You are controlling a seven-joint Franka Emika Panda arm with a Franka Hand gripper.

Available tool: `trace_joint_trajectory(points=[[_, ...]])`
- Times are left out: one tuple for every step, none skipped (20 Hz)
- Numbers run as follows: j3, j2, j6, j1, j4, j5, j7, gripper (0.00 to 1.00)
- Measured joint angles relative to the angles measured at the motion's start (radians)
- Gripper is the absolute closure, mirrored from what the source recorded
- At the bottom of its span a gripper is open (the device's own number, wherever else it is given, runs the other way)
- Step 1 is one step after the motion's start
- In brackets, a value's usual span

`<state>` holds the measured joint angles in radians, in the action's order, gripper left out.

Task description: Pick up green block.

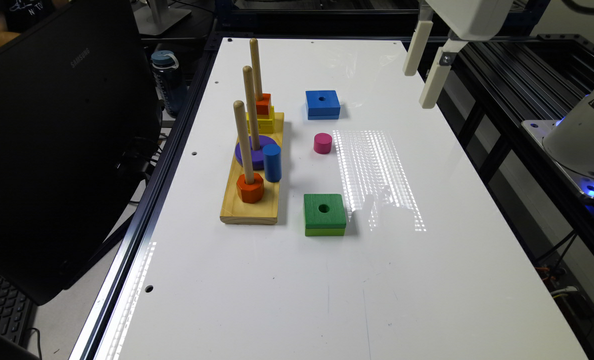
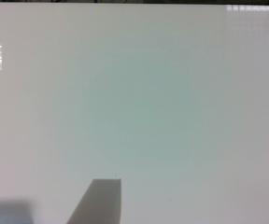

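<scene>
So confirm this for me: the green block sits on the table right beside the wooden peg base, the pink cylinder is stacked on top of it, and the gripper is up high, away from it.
One thing is wrong: the pink cylinder is not on the green block. The exterior view shows it standing apart on the table, between the green block and the blue block. The rest holds: wooden peg base beside it, gripper up high.

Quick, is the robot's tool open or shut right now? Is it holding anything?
Tool: open, holding nothing. It hangs above the white table, away from the green block.
</scene>
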<state>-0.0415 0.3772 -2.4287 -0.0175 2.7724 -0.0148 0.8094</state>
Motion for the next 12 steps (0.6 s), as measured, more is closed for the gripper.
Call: trace_joint_trajectory(points=[[-0.002,-0.006,0.0,0.0,-0.007,-0.0009,0.001,0.0],[-0.005,-0.013,0.0,0.0,-0.015,-0.0018,0.003,0.0],[-0.007,-0.02,0.0,0.0,-0.022,-0.0026,0.004,0.0],[-0.012,-0.034,0.0,-0.001,-0.035,-0.0044,0.008,0.0],[-0.016,-0.046,0.0,-0.001,-0.045,-0.0057,0.013,0.0],[-0.021,-0.058,-0.001,-0.002,-0.055,-0.0081,0.017,0.0],[-0.026,-0.069,-0.001,-0.002,-0.066,-0.0102,0.02,0.0],[-0.031,-0.08,-0.001,-0.002,-0.076,-0.0128,0.024,0.0],[-0.036,-0.09,-0.001,-0.002,-0.085,-0.0145,0.027,0.0],[-0.041,-0.1,-0.001,-0.002,-0.094,-0.0166,0.032,0.0],[-0.049,-0.114,-0.001,-0.003,-0.108,-0.0195,0.039,0.0],[-0.053,-0.121,-0.001,-0.002,-0.115,-0.0201,0.042,0.0]])
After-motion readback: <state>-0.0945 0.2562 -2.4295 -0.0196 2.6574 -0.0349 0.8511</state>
